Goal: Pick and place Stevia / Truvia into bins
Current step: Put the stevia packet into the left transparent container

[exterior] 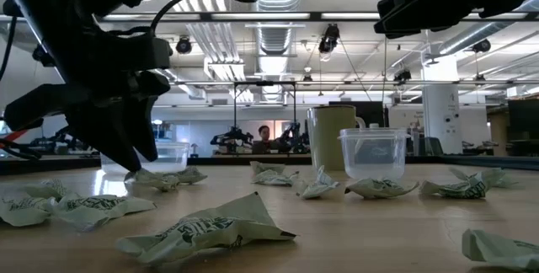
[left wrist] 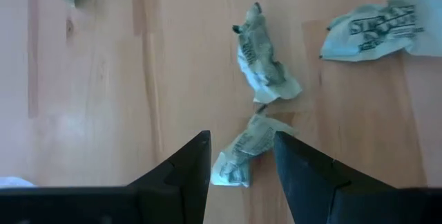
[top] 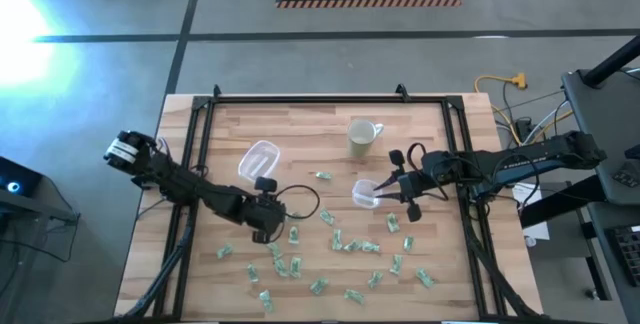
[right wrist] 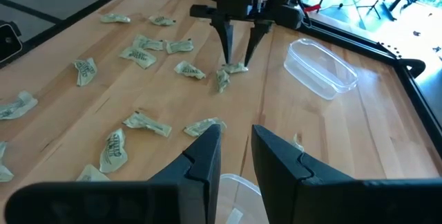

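Several crumpled green-and-white Stevia packets (top: 345, 246) lie scattered on the near half of the wooden table. My left gripper (left wrist: 240, 141) points down, open, with its fingertips on either side of one packet (left wrist: 237, 160) that lies flat on the wood; the right wrist view shows this from across the table (right wrist: 235, 67). My right gripper (right wrist: 236, 137) hovers open and empty above the small squarish clear bin (top: 364, 194), which stands on the table. The wider clear bin (top: 257, 160) stands farther back on the left. My left gripper comes from above with one finger (left wrist: 193, 162) on each side of the packet, which lies flat on the table. I cannot tell whether the fingers touch the paper.
A pale mug (top: 360, 140) stands behind the small bin. Another crumpled packet (left wrist: 266, 65) lies just beyond the one between my left fingers. A black frame (top: 300, 100) runs around the table's edges. In the low view, packets (exterior: 202, 227) lie close to the near edge.
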Motion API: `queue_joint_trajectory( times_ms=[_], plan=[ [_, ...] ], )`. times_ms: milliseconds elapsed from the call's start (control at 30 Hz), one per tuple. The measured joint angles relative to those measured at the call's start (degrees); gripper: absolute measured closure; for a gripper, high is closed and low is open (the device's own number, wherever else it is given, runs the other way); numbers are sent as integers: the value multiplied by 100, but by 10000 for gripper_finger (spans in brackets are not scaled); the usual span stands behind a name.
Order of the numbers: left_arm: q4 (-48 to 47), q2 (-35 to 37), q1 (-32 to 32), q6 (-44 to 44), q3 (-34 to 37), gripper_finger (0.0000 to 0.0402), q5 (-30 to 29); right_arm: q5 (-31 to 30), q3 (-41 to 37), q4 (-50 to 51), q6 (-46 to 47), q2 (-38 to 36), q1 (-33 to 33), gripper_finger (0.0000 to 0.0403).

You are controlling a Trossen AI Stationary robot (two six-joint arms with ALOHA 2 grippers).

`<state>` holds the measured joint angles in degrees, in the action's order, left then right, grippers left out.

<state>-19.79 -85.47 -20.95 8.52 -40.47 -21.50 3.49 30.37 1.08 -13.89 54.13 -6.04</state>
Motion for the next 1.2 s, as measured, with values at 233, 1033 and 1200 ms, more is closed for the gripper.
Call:
queue_joint_trajectory(
  times_ms=[233, 1033, 1200],
  plan=[
    [4, 0, 266, -25, 41, 259, 381, 0, 0, 1, 0, 4, 0, 330],
    [78, 36, 413, 96, 77, 391, 902, -4, -2, 0, 0, 4, 0, 330],
    [-297, 175, 411, -38, -236, 390, 469, -4, -2, 2, 22, 4, 0, 330]
  ],
)
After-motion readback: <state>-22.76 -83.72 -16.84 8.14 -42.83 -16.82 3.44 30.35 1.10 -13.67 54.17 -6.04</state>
